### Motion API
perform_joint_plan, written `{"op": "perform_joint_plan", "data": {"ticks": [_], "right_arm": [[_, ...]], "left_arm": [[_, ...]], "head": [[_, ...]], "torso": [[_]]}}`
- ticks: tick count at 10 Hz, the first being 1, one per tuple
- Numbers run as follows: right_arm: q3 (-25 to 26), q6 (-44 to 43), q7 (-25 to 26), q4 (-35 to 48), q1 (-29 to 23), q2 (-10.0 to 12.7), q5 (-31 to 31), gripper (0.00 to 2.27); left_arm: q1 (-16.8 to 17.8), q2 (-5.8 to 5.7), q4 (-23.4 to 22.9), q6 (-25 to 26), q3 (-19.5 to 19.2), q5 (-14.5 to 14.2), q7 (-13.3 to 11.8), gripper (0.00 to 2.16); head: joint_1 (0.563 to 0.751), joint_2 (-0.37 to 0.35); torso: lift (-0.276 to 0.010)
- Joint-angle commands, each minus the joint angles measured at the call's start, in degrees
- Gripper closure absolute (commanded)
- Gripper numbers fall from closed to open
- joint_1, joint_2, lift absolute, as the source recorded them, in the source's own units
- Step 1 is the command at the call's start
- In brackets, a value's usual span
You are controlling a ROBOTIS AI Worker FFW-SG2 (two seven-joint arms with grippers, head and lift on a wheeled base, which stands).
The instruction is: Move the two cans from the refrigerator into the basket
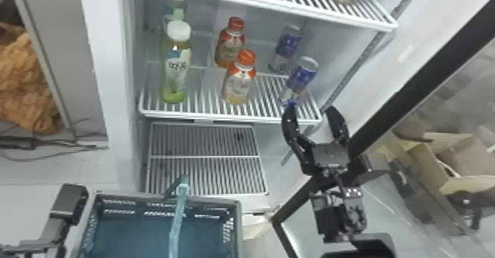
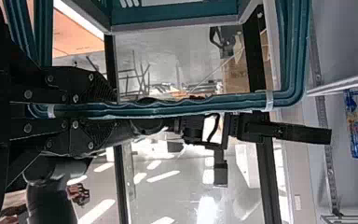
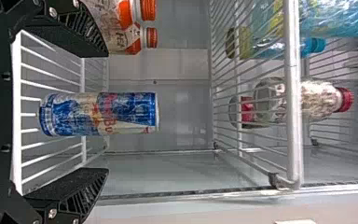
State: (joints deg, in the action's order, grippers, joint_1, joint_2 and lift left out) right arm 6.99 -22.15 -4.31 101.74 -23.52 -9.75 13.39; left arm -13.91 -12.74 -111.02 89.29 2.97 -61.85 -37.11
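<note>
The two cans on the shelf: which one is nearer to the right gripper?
The front can, by the shelf's front edge, is nearer the right gripper; the rear can stands behind it.

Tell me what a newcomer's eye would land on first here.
Probably the two orange-capped bottles on the refrigerator shelf. Next, the right tool, black and spread open before the nearer blue-and-silver can. Then the blue-green basket below, its handle held in the left tool.

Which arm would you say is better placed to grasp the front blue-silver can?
Probably the right: its open gripper lines up with that can, while the left gripper is closed on the teal basket handle.
</note>
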Motion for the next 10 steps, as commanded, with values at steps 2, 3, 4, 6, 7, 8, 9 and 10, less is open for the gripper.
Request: {"op": "perform_joint_plan", "data": {"ticks": [2,3,4,6,7,8,9,10], "right_arm": [[-0.1,2.5,0.0,-1.1,2.7,-0.6,0.1,0.13],[-0.1,2.9,0.0,-1.8,3.8,-0.8,0.1,0.13],[-0.2,3.2,0.0,-2.5,4.8,-1.0,0.0,0.13],[-0.2,3.9,0.0,-4.2,7.1,-1.3,0.1,0.13],[-0.6,4.7,0.0,-4.6,8.1,-1.6,0.0,0.13],[-0.9,5.4,0.0,-4.9,9.2,-1.8,0.0,0.13],[-1.2,5.8,0.0,-5.5,10.3,-1.9,-0.1,0.13],[-1.5,6.3,0.0,-6.2,11.4,-2.1,-0.4,0.13]], "left_arm": [[0.0,0.09,0.0,0.7,0.2,-0.4,0.3,1.21],[0.0,0.09,0.0,0.7,0.2,-0.4,0.5,1.21],[0.0,0.09,0.0,0.7,0.3,-0.5,0.5,1.21],[-0.1,0.09,0.0,0.7,0.2,-1.0,0.5,1.21],[-0.1,0.09,0.0,0.7,0.2,-1.1,0.5,1.21],[-0.1,0.09,0.0,0.7,0.3,-1.1,0.5,1.21],[-0.1,0.09,0.0,0.7,0.5,-1.0,0.5,1.21],[0.0,0.09,0.0,0.7,0.6,-0.9,0.5,1.21]], "head": [[0.695,-0.350],[0.695,-0.350],[0.695,-0.350],[0.695,-0.350],[0.695,-0.350],[0.695,-0.350],[0.695,-0.350],[0.695,-0.350]], "torso": [[-0.266],[-0.266],[-0.266],[-0.266],[-0.266],[-0.266],[-0.266],[-0.266]]}}
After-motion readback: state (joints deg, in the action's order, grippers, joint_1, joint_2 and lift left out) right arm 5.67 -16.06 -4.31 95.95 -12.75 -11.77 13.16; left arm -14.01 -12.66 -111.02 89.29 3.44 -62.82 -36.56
